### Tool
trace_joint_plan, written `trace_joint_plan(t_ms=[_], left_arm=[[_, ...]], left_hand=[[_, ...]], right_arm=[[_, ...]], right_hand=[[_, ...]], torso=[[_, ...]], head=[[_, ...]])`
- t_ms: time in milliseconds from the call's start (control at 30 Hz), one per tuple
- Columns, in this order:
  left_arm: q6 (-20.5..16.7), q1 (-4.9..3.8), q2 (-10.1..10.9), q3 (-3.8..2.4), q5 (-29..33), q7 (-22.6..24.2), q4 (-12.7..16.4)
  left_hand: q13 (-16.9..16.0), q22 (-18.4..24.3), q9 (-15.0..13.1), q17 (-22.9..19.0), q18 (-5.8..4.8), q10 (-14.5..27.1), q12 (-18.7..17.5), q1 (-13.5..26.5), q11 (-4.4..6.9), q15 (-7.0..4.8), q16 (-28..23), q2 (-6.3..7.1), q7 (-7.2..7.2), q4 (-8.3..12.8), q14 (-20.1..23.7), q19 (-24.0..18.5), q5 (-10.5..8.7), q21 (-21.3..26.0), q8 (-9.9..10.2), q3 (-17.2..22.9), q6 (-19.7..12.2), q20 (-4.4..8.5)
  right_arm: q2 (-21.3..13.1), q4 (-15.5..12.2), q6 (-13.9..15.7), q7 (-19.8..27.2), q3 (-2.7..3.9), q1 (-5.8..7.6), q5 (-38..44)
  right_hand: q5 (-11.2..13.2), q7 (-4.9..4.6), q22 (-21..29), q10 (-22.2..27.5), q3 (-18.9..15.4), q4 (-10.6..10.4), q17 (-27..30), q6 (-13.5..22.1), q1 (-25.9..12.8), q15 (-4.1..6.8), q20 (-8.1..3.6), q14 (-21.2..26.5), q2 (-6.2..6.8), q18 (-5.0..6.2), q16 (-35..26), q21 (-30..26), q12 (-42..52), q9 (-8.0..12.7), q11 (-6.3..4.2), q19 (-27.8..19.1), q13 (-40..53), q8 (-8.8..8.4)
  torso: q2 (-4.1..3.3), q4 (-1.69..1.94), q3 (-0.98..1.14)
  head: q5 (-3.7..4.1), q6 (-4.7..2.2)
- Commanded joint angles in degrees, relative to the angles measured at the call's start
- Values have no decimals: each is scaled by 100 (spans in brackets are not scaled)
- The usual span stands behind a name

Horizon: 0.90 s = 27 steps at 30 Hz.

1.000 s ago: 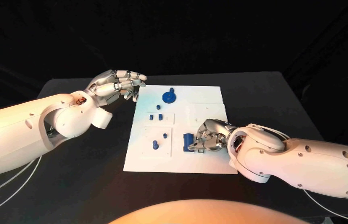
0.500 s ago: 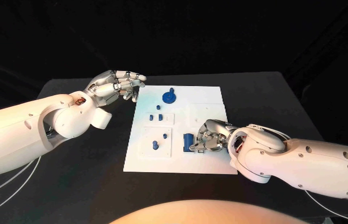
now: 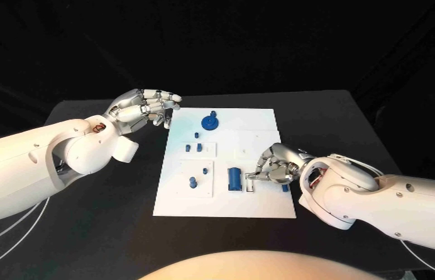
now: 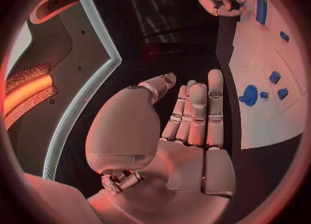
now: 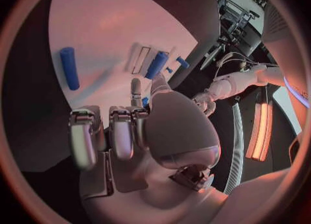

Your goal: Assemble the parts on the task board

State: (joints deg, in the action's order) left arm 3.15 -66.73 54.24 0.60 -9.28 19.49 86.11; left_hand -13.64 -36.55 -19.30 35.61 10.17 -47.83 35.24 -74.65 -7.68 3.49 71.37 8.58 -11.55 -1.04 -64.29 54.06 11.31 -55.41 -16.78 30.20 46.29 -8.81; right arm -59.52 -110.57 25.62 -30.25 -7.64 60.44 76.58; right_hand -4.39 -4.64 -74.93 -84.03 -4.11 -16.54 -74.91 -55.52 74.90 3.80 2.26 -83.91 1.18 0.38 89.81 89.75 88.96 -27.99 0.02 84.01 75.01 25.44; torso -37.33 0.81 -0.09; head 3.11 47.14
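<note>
**Blue rod lying free as the right hand backs off**

The blue rod is lying flat near the task board's right edge. The right hand, curled and holding nothing I can see, is pulling back beside it, so the rod is still waiting for its slot. The left hand is hanging loose and released by the far left corner. A blue disc and small blue pieces are sitting farther up, well clear of the way.

Left robot hand empty; right robot hand curled.

Dim room, black backdrop; the white task board glows brightest, while both wrist views bend strongly under reddish light.
</note>
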Motion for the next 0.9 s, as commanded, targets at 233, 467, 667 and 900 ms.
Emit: trace_joint_plan(t_ms=[233,467,667,900], left_arm=[[68,0,-8,-3,17,49,31],[75,1,-7,-3,18,51,34],[81,1,-1,-2,18,51,35],[84,2,11,-2,18,51,36]], left_hand=[[-9,5,-5,-5,44,54,36,-31,0,-6,15,-7,3,1,34,36,5,27,-34,30,-34,-6],[-8,6,-5,2,44,56,38,-30,-1,-5,17,-2,3,0,32,36,3,29,-37,27,-37,-6],[-8,6,-5,2,44,56,38,-30,-1,-5,17,-2,3,0,32,36,3,29,-37,27,-37,-6],[-8,6,-5,2,44,56,38,-30,-1,-5,17,-2,3,0,32,36,3,29,-37,27,-37,-6]], right_arm=[[-648,-85,387,333,-4,32,-177],[-847,-12,97,63,-11,-50,257],[-853,62,-75,-108,-17,-179,443],[-791,143,-167,-229,-22,-278,548]], right_hand=[[31,-22,-1507,-512,209,9,-1509,-8,108,-63,59,-609,249,-38,19,25,-41,27,54,599,1416,-65],[30,2,-1507,-482,421,19,-1509,-99,329,-51,58,-609,377,-38,19,25,-93,43,36,599,1388,-73],[46,9,-1507,-475,447,11,-1509,-125,342,-48,56,-609,382,-38,19,25,-105,42,31,599,1382,-66],[70,20,-1507,-474,477,-15,-1509,-178,288,-40,50,-609,398,-38,19,25,-108,40,21,599,1380,-49]], torso=[[7,-13,5],[8,-25,7],[2,-17,-2],[6,-11,-7]], head=[[100,-22],[123,-22],[129,-13],[119,3]])
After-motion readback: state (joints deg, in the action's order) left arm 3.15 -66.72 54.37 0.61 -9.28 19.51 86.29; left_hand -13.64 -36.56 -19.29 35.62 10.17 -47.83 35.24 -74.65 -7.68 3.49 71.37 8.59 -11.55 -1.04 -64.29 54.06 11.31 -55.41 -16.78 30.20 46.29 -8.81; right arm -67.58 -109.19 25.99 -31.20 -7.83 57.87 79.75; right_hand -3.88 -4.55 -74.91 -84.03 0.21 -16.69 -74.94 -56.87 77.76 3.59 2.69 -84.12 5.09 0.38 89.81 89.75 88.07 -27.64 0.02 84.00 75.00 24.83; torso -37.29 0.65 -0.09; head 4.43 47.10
